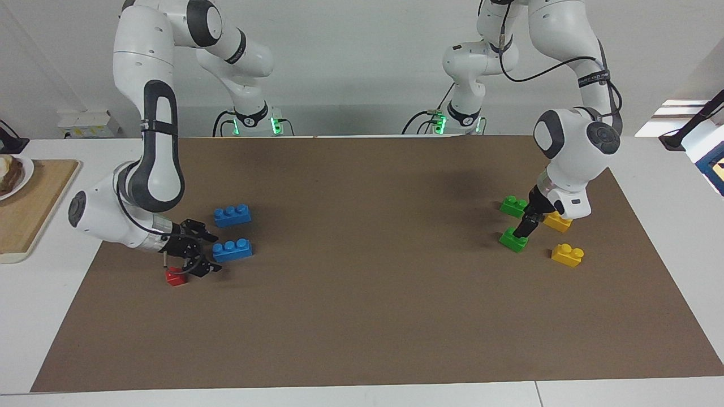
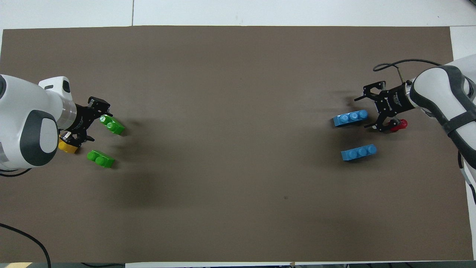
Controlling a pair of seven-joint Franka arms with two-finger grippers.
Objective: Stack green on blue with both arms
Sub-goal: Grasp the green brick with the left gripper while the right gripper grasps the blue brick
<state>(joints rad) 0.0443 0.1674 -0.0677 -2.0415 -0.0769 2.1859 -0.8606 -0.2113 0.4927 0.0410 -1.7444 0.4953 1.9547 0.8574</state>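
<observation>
**Q.** Why are the bricks sorted by colour at the two ends?

**A.** Probably so each arm has its own part. The green brick [image 1: 513,239] lies toward the left arm's end of the brown mat [image 1: 362,316], farther from the robots than the second green brick [image 1: 513,206]. The blue brick [image 1: 232,250] lies toward the right arm's end, farther from the robots than the second blue brick [image 1: 232,215].

**Q.** And the jaws?

**A.** The left gripper [image 1: 525,225] is spread wide, one fingertip well above the green brick, and grips nothing. The right gripper [image 1: 208,252] is low and tilted, jaws wide at the blue brick's end and holding nothing. A red brick [image 1: 175,276] sits beside it.
</observation>
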